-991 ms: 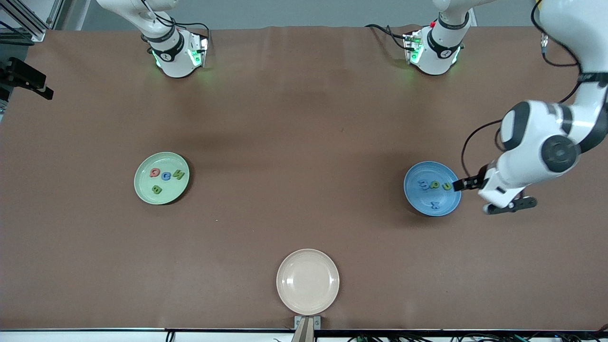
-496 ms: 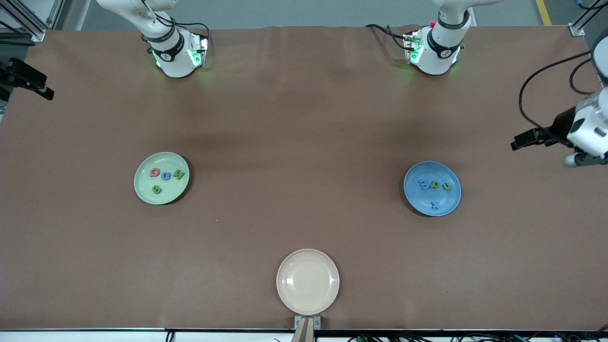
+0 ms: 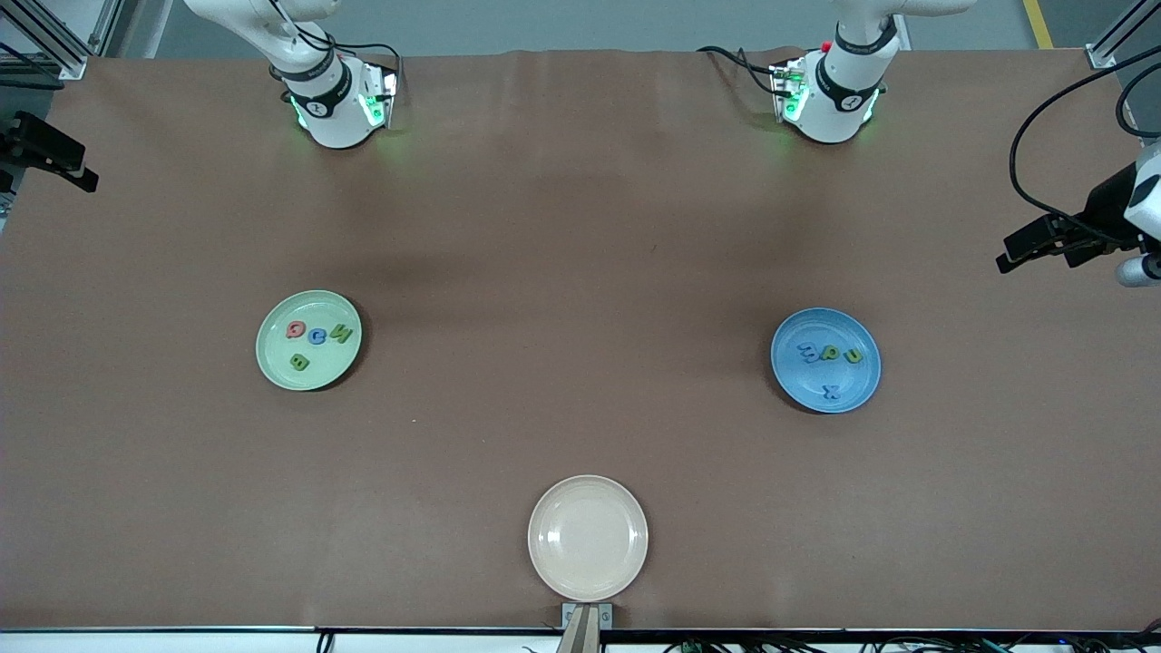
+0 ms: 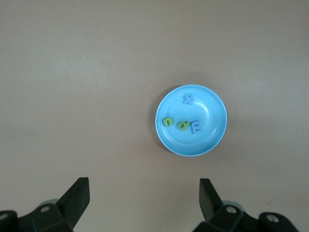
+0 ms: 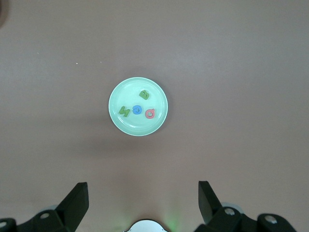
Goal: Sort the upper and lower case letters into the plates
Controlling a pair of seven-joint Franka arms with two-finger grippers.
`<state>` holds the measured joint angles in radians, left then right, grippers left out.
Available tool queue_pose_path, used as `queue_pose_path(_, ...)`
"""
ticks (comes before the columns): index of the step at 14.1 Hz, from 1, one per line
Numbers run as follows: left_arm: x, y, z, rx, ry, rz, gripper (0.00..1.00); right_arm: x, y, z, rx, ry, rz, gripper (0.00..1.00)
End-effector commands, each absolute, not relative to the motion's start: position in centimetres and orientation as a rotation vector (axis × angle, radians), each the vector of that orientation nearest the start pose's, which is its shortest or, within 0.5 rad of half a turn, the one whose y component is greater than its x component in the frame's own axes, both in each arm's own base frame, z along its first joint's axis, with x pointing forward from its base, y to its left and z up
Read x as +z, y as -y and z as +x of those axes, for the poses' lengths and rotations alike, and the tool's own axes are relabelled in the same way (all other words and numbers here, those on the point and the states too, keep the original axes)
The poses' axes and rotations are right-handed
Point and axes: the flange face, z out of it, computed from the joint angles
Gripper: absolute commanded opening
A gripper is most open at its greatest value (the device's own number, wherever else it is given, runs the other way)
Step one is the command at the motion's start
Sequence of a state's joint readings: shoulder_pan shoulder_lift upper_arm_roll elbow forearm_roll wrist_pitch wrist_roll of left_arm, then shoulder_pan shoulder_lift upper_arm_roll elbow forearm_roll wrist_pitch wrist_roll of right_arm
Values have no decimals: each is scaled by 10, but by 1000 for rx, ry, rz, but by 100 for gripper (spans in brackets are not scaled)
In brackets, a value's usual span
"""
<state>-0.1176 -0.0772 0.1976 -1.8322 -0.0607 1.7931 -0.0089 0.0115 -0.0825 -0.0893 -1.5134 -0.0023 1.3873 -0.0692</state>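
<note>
Our left tool (image 4: 142, 203) hangs wide and empty high over the bench (image 3: 580, 227) near the blue plate (image 3: 857, 385); the right tool (image 5: 142, 203), equally wide, waits above the mint plate (image 5: 159, 96). The blue and mint plates each carry four letters (image 3: 316, 336), so we judge sorting finished: retreat high, nudging nothing. Some letter shapes stay unreadable to us. The cream plate (image 3: 588, 538) is bare.
</note>
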Motion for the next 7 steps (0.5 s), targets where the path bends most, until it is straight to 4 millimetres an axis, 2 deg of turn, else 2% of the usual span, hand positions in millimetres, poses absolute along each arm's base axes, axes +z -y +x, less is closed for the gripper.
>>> queue_pose_path(1,584,-45,545,-128,155,-3208,100,680,44,502,62,-26,-3149,100)
queue_pose_path(5,629,-39,542,-152,135,-3208,100,679,44,502,67,-28,-3147,100)
queue_pose_path(7,638,-37,543,-174,139,-3206,100,678,45,502,69,-29,-3143,100)
